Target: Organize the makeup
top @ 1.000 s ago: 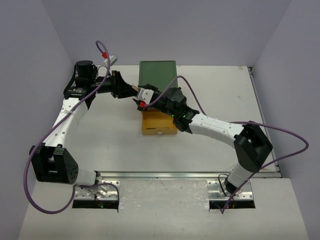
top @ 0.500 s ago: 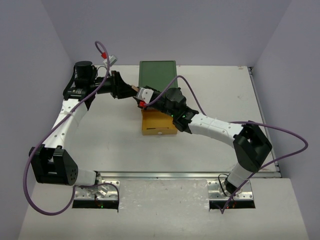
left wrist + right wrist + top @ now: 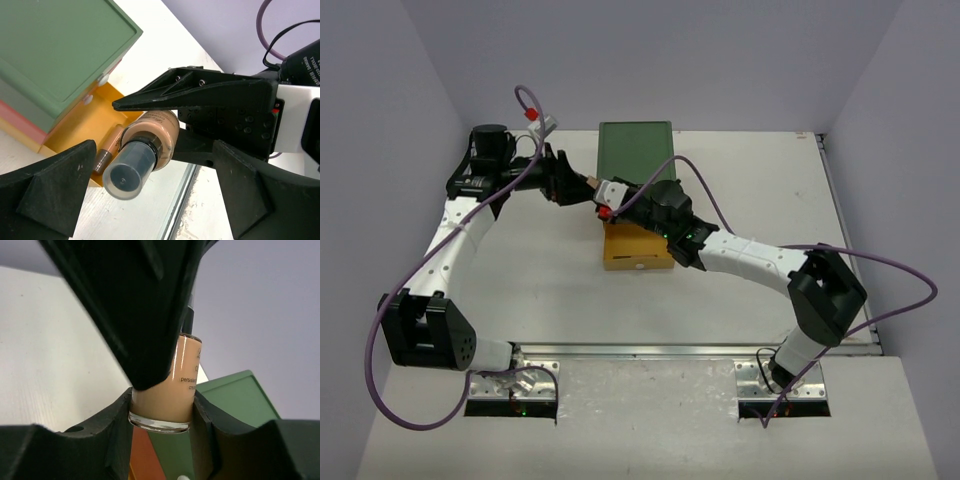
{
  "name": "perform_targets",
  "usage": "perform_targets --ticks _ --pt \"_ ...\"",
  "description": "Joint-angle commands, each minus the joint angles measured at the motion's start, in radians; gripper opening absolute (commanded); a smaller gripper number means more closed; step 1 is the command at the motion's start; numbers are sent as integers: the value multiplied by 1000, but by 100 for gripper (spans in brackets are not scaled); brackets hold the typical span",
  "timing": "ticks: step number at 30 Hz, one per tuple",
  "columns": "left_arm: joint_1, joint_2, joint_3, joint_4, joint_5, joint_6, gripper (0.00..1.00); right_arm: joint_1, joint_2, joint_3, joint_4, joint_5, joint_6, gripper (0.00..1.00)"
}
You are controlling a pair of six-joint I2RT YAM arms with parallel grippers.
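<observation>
Top view: the left gripper [image 3: 582,181] and right gripper [image 3: 604,194] meet tip to tip above the white bench [image 3: 520,260], just off the near-left corner of the green-topped drawer box [image 3: 636,150]. The yellow drawer [image 3: 638,252] is pulled out, just below the right gripper. The bottle is too small to make out here.

Left wrist view: the left gripper's fingers [image 3: 55,190] are spread wide and touch nothing. Between them, clear of both, is the foundation bottle [image 3: 157,135], peach with its grey cap toward the camera. A black finger of the right gripper lies along its upper side. Past the left finger, a second peach tube [image 3: 109,150] lies in the open drawer.

Right wrist view: the right gripper is clamped on the bottle's glass base, a finger [image 3: 112,435] on each side. The cap end is hidden behind the left gripper's finger.
</observation>
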Motion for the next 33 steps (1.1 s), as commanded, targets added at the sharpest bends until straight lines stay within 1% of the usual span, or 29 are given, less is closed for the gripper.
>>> perform_targets --ticks 1,2,4,6,8,9,10,14,17,19,22,26,29,31,32,33 --pt "-7 -2 84 -27 -24 61 100 -2 -75 -32 41 25 -14 0" --pt "-6 1 94 -40 -36 68 100 -2 -83 -41 25 21 -22 0" --pt "3 17 137 -105 -161 122 100 -7 -137 -62 -154 -37 -87 0" --pt "18 27 163 -141 -225 152 100 -9 -167 -88 -295 -70 -155 0" --pt "29 33 170 -148 -270 165 100 -13 -183 -102 -438 -62 -221 0" --pt "46 35 171 -151 -315 171 100 -16 -186 -110 -510 -46 -258 0" --pt "55 36 173 -154 -355 180 100 -21 -189 -133 -547 -26 -290 0" --pt "57 37 164 -160 -446 201 100 -35 -185 -221 -564 78 -435 0" --pt "56 38 158 -159 -486 202 100 -46 -127 -204 -564 164 -480 0" --pt "56 41 157 -158 -510 201 100 -58 -61 -159 -563 220 -490 0" --pt "56 46 157 -168 -523 204 100 -61 29 -80 -561 225 -504 0" --pt "56 35 160 -195 -545 232 100 -61 84 -48 -549 202 -542 0" --pt "56 18 145 -203 -559 248 100 -62 147 -6 -532 250 -565 0" --pt "56 13 137 -200 -559 245 100 -65 185 24 -532 281 -577 3" --pt "56 13 134 -200 -559 247 100 -67 197 35 -532 290 -577 13" --pt "56 13 134 -199 -557 246 100 -68 213 46 -532 296 -575 17"
